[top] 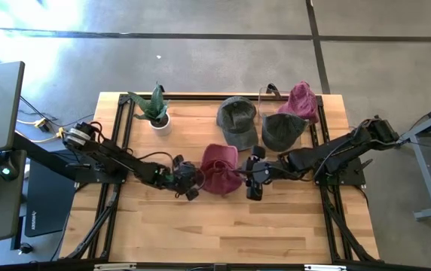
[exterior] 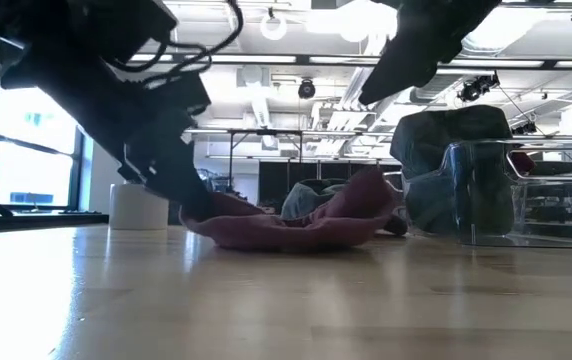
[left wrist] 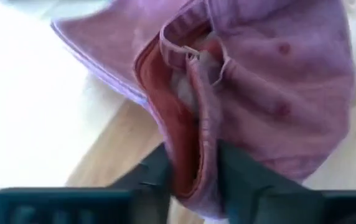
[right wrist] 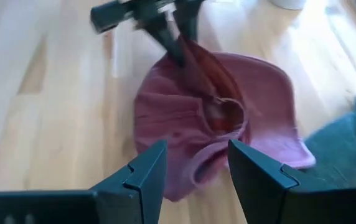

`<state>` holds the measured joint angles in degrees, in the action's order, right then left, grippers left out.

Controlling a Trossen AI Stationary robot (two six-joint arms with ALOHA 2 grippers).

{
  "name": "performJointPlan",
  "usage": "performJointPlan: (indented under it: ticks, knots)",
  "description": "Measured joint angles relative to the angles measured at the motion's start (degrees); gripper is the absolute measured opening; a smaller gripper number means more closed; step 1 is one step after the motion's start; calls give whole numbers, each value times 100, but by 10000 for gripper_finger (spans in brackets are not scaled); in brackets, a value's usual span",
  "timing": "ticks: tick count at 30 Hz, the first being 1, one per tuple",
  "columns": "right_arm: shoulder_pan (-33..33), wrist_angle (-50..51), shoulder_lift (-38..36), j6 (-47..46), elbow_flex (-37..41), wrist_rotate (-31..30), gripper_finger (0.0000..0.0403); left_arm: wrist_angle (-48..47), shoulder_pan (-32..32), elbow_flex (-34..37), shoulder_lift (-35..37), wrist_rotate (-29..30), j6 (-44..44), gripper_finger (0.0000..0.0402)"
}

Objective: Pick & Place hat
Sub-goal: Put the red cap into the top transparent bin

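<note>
The red hat lies crumpled mid-worktop, between both arms. The left end effector is clamped on its rim, fabric pinched between the fingers. The right end effector hovers just beside its other edge, fingers apart. Two grey hats and a pink hat lie behind.

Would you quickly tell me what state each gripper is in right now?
Left gripper: closed on the rim of the red hat.
Right gripper: open, holding nothing, beside the red hat.
</note>
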<state>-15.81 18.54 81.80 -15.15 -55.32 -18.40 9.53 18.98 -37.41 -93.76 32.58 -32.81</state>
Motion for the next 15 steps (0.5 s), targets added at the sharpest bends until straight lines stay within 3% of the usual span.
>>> performJointPlan:
  ticks: [4, 10, 15]
  knots:
    - [0, -31, 71, 179, -1, 81, 165, -332, 27, -149, 113, -55, 457, 14]
    - [4, -601, 609, 783, -1, 121, 165, -1392, 389, -804, 372, 502, 908, 26]
    - [2, -1801, 1111, 1655, -3, 392, 169, -1931, 718, -1360, 374, 684, 917, 6]
